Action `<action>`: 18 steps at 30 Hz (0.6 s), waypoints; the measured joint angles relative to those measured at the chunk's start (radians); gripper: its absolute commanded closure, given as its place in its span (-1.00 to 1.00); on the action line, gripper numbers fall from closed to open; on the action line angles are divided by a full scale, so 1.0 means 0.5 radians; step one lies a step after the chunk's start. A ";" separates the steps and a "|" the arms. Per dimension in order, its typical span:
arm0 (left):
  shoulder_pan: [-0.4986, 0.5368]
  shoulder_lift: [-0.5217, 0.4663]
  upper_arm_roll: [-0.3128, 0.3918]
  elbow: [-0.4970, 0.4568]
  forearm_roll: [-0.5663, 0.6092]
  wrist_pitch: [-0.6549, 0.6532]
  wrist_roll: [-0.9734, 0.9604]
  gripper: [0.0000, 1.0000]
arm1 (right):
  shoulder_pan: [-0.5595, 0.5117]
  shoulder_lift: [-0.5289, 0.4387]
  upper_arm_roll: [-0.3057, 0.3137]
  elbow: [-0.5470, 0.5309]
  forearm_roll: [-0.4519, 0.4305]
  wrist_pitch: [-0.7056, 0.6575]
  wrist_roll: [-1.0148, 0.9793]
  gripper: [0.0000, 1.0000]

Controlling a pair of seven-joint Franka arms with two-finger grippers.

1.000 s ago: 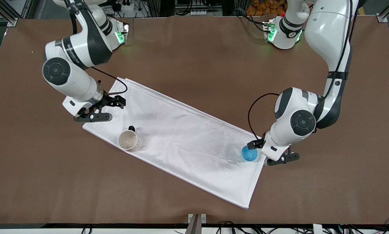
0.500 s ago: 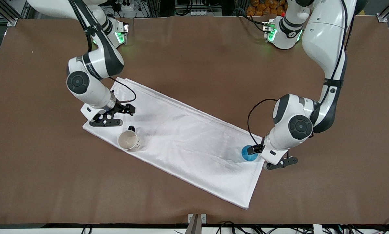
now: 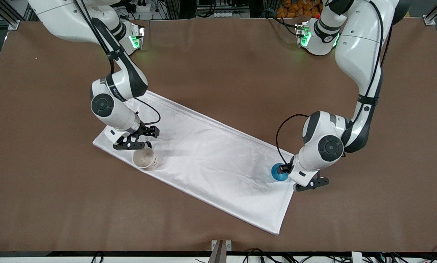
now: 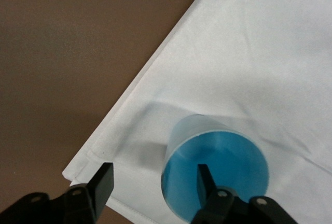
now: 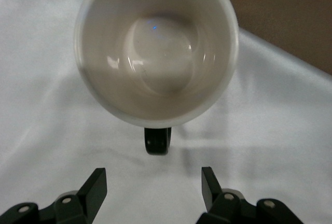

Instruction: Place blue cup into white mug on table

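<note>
The blue cup (image 3: 278, 172) stands upright on the white cloth, toward the left arm's end of the table. My left gripper (image 3: 289, 176) is low over it and open. In the left wrist view one finger (image 4: 205, 180) is inside the blue cup (image 4: 228, 156), the other finger (image 4: 102, 182) is outside, and the gripper (image 4: 154, 181) straddles the wall without pinching it. The white mug (image 3: 144, 160) stands upright and empty toward the right arm's end. My right gripper (image 3: 138, 144) is open just short of it. In the right wrist view the gripper (image 5: 152, 186) faces the dark handle (image 5: 156, 140) of the mug (image 5: 155, 47).
A white cloth (image 3: 211, 160) lies slantwise on the brown table (image 3: 218, 65), with both vessels on it. Its hemmed edge (image 4: 114, 203) lies close to the blue cup. Bare brown table surrounds the cloth.
The right arm swung in over the cloth and came down next to the mug's handle. The left gripper sank onto the blue cup. Both pairs of fingers have narrowed a little.
</note>
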 measured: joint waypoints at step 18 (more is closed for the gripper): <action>-0.010 0.004 -0.005 0.015 -0.004 0.011 -0.063 1.00 | 0.045 0.159 -0.048 0.235 -0.138 -0.011 0.148 1.00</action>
